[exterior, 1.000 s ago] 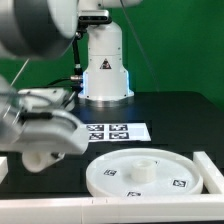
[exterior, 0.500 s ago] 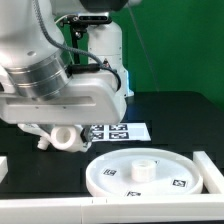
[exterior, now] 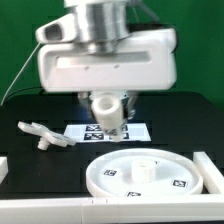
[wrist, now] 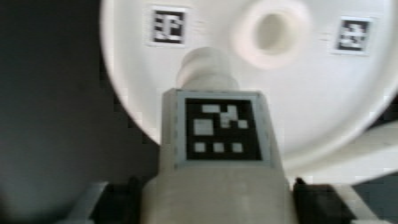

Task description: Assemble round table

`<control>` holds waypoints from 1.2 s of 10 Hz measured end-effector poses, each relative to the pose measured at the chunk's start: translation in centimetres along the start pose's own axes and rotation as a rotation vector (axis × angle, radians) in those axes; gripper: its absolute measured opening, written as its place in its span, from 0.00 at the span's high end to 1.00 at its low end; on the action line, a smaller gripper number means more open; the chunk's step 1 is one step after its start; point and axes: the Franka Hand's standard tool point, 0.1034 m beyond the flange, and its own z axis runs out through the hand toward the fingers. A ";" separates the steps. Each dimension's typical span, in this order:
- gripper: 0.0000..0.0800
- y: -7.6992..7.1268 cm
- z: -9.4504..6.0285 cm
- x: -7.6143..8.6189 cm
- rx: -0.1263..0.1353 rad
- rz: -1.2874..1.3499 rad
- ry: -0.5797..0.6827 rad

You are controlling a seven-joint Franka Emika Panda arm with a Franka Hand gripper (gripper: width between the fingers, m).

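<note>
Claw (exterior: 105, 101): closed on the leg (exterior: 107, 115), which is held aloft, apart from the disc (exterior: 178, 181).
Disc: laid flat, hub (exterior: 142, 167) upward.
Risk: if the leg is lowered off-centre or tilted, it may be jammed against the hub.

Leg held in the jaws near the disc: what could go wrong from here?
1. Misalignment: the leg appears to hang above the disc, not over the hub. In the wrist view the hub sits off the leg's tip, so lowering now would likely strike the face of the disc.
2. Sliding: nothing visibly clamps the disc, so an off-centre push could shift it.
</note>
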 end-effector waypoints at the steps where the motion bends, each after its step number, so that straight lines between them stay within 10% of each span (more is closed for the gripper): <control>1: 0.49 -1.7 0.4 -0.9 -0.002 -0.011 0.068; 5: 0.49 -3.3 0.9 -1.1 0.040 -0.018 0.357; 7: 0.49 -5.8 1.7 -3.8 0.062 -0.040 0.483; 12: 0.49 -5.9 3.6 -6.3 0.006 -0.037 0.504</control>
